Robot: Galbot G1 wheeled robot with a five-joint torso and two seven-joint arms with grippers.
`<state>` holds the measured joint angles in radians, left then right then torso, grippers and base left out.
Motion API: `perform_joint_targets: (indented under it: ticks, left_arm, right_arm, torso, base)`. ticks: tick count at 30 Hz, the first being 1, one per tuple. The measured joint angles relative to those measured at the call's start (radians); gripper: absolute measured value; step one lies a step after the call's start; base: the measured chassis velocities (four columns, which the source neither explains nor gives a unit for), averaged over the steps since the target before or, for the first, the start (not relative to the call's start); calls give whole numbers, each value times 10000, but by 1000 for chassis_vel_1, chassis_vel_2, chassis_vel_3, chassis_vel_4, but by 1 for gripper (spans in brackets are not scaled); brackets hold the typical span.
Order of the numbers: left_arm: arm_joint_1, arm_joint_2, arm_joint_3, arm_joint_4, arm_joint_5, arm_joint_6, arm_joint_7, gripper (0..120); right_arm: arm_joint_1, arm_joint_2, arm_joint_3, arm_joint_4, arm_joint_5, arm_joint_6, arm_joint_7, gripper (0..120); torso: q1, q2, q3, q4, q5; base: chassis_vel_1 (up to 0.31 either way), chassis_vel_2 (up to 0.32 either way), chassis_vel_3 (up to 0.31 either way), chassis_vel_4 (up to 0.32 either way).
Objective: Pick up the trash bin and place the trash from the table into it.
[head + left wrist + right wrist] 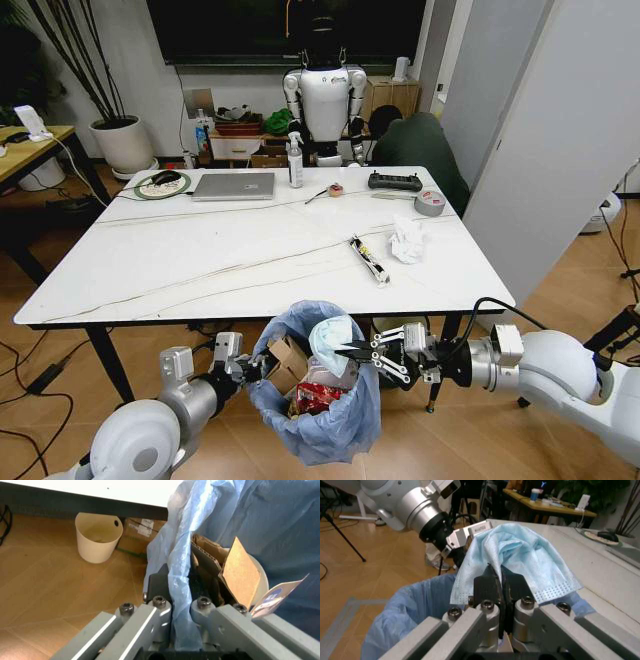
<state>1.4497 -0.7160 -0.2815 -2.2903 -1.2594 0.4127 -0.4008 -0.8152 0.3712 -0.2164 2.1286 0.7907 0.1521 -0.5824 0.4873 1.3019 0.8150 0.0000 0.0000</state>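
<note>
Head high; wrists close on trash bin (320, 420).

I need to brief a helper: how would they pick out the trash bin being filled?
Look below the near edge of the white table. The trash bin hangs between the left gripper and right gripper, lined with baggy light-blue plastic, unlike the bare cream bucket.

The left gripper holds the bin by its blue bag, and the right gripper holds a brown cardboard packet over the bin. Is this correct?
Not quite. The right gripper holds a pale-blue face mask, not cardboard, as the right wrist view shows. The left gripper does grip the bin's blue bag.
</note>
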Motion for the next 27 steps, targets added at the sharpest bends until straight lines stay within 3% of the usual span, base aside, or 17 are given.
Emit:
perform_joint_targets:
  ticks: [24, 27]
  left_arm:
    - [222, -139, -126, -161, 161, 6, -9, 0]
    - [222, -159, -119, -188, 163, 6, 4, 0]
  right_arm:
    - [418, 564, -514, -187, -1023, 302, 117, 0]
    - [284, 447, -453, -148, -1115, 318, 116, 8]
  torso:
    - [0, 0, 0, 0, 0]
    - [0, 0, 0, -2, 0]
  base:
    - [0, 0, 0, 0]
    - [0, 0, 0, 0]
